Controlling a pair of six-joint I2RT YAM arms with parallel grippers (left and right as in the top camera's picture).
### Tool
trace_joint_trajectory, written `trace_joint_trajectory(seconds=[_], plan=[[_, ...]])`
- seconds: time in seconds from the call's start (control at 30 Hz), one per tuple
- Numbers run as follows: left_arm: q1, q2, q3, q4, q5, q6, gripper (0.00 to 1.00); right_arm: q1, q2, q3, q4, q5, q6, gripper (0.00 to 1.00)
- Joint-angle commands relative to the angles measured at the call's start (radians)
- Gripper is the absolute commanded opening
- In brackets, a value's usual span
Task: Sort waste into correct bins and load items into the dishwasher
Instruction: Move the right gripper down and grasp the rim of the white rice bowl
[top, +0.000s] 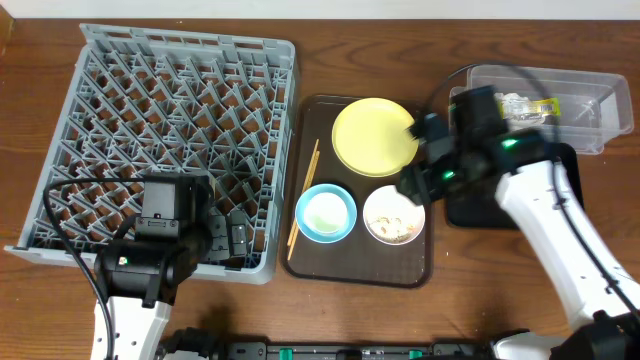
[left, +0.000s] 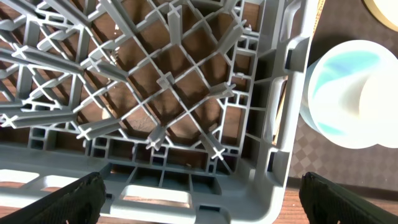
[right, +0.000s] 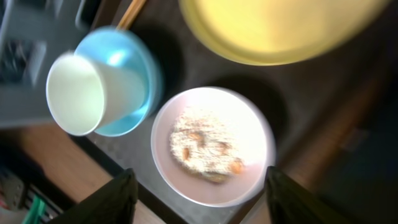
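The grey dish rack (top: 160, 130) fills the left of the table. On the brown tray (top: 410, 272) lie the yellow plate (top: 372, 135), the light blue bowl (top: 326, 212) holding the small white cup (right: 78, 93), the cream-white bowl (top: 393, 215) with rice scraps (right: 202, 143), and the chopsticks (top: 304, 195). The printed wrapper (top: 525, 106) lies in the clear tub (top: 600, 110). The black tray (top: 470, 210) is mostly under my right arm. My right gripper (right: 198, 199) is open above the cream-white bowl. My left gripper (left: 202, 202) is open over the rack's front right corner (left: 273, 186).
The blue bowl (left: 342, 93) shows at the right of the left wrist view, past the rack wall. A cable (top: 70, 215) trails over the rack's front left. The right arm spans from the front right corner to the tray.
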Motion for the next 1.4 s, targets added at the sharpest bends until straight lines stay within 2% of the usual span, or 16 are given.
trace_joint_trajectory(seconds=[0.0, 0.07, 0.3, 0.57, 0.73, 0.9, 1.13, 1.37], plan=[[-0.004, -0.001, 0.024, -0.003, 0.002, -0.004, 1.0, 0.117, 0.003, -0.08, 0.054, 0.087, -0.04, 0.58], [-0.004, -0.001, 0.024, -0.003, 0.002, -0.004, 1.0, 0.175, 0.003, -0.127, 0.111, 0.123, -0.035, 0.54], [-0.004, -0.001, 0.024, -0.003, 0.002, -0.005, 1.0, 0.301, 0.006, -0.266, 0.28, 0.204, 0.062, 0.52], [-0.004, -0.001, 0.024, -0.004, 0.002, -0.005, 1.0, 0.367, 0.007, -0.409, 0.488, 0.208, 0.141, 0.36], [-0.004, -0.001, 0.024, -0.004, 0.002, -0.005, 1.0, 0.389, 0.007, -0.471, 0.577, 0.216, 0.153, 0.31], [-0.004, -0.001, 0.024, -0.004, 0.002, -0.005, 1.0, 0.395, 0.008, -0.504, 0.6, 0.293, 0.208, 0.24], [-0.004, -0.001, 0.024, -0.004, 0.002, -0.005, 1.0, 0.396, 0.008, -0.504, 0.6, 0.312, 0.236, 0.03], [-0.004, -0.001, 0.024, -0.007, 0.002, -0.005, 1.0, 0.395, -0.01, -0.452, 0.536, 0.312, 0.289, 0.01]])
